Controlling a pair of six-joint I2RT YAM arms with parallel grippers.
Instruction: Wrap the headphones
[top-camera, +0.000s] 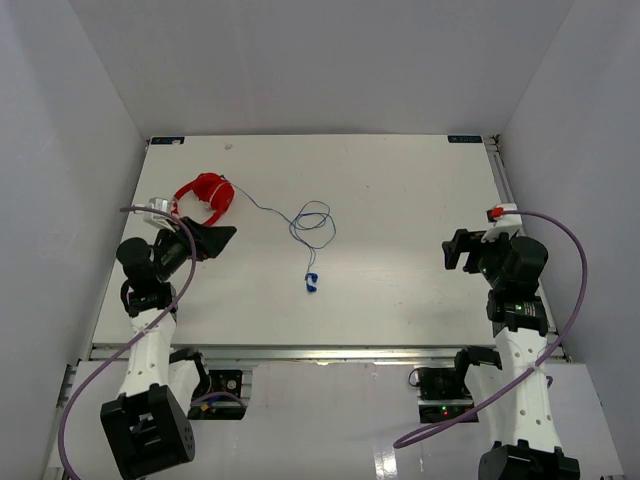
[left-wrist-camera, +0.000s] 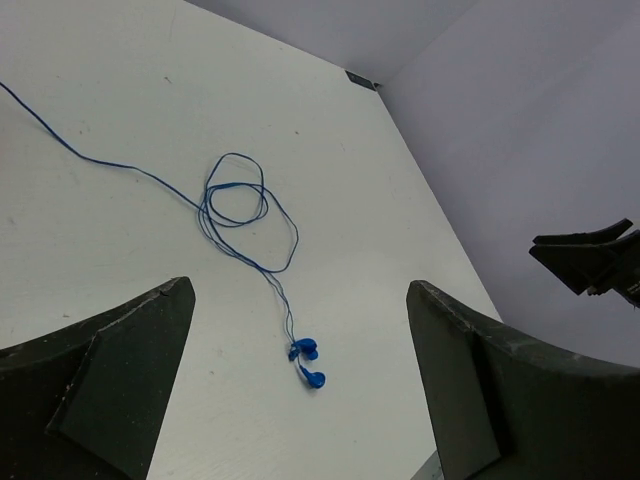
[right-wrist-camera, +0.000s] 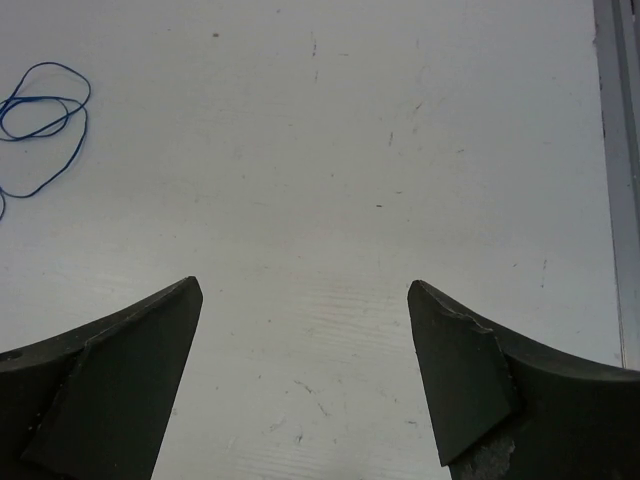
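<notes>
The red headphones (top-camera: 207, 196) lie at the table's far left. The thin blue cord (top-camera: 294, 224) of a separate pair of earphones runs right into a loose coil at mid-table and ends in two small blue buds (top-camera: 311, 283). My left gripper (top-camera: 215, 241) is open and empty, just in front of the headphones. In the left wrist view its jaws (left-wrist-camera: 300, 285) stand wide apart, with the coil (left-wrist-camera: 205, 207) and the buds (left-wrist-camera: 307, 362) on the table beyond them. My right gripper (top-camera: 458, 250) is open and empty at the table's right; its wrist view (right-wrist-camera: 303, 285) shows bare table and part of the coil (right-wrist-camera: 45, 65).
The white table (top-camera: 400, 180) is walled at the back and on both sides. A metal rail (right-wrist-camera: 620, 150) runs along its right edge. Thick purple cables (top-camera: 575, 290) hang from both arms. My right gripper also shows in the left wrist view (left-wrist-camera: 590, 262).
</notes>
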